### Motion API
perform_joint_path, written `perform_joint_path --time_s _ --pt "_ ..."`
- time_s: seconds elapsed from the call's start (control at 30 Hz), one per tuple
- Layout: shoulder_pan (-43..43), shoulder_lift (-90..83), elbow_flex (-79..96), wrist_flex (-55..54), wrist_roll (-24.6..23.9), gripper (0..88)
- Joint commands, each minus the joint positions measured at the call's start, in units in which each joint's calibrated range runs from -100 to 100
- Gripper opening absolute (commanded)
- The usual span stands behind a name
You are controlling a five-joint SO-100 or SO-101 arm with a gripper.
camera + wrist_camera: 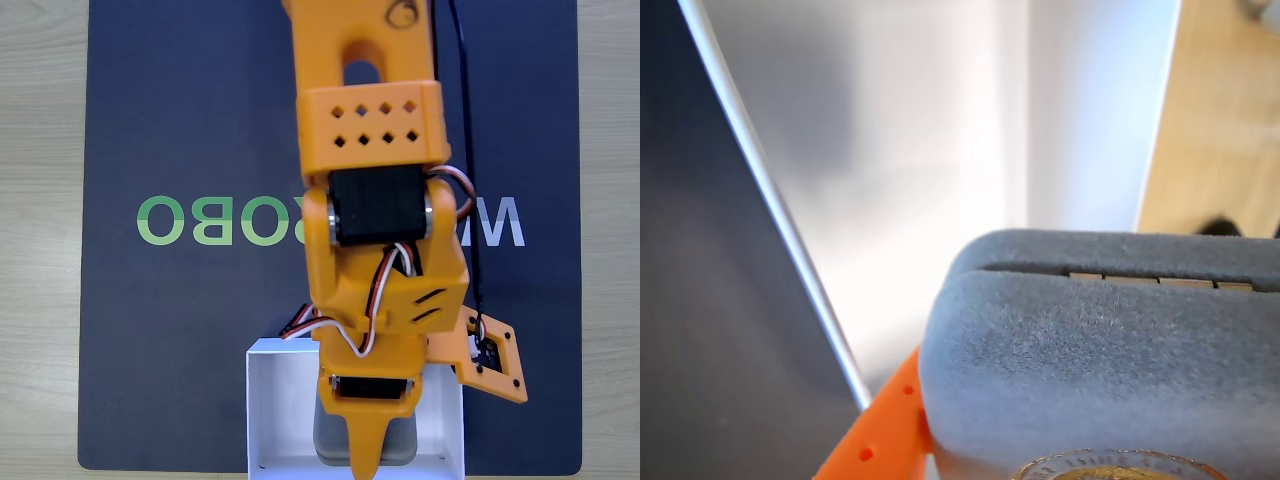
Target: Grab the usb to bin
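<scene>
In the fixed view my orange gripper (365, 458) reaches down into the white bin (275, 410) at the bottom edge of the mat. The dark grey usb (332, 438) shows on both sides of the finger, inside the bin's walls. The wrist view has the usb (1090, 370) close up and large, with its gold emblem at the bottom edge. An orange finger (883, 428) presses against its left side. The bin's white floor (940, 150) lies behind it. The gripper looks shut on the usb, and the second finger is hidden.
A dark blue mat (180, 120) with green and white letters covers the wooden table (40, 250). The arm's upper links run down the middle of the fixed view. A small orange camera mount (492, 360) with a black cable sticks out on the right.
</scene>
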Motion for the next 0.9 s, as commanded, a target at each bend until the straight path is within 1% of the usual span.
perform_joint_path --time_s 0.0,0.17,0.27,0.3,0.47,0.63,0.77,0.87 --pt "0.1 -1.2 -3.9 -1.1 1.6 1.0" --pt "-0.2 -1.4 -3.3 -1.5 2.5 1.1" --pt "-0.2 -1.5 -3.2 -1.6 2.5 5.5" --pt "-0.2 -1.5 -3.2 -1.6 2.5 10.4" --pt "-0.2 -1.5 -3.1 -1.6 2.5 26.4" --pt "-0.3 -1.5 -3.1 -1.5 3.7 45.8" --pt "-0.3 -1.5 -3.1 -1.4 3.7 58.0" --pt "-0.3 -1.5 -3.1 -1.2 3.7 63.3"
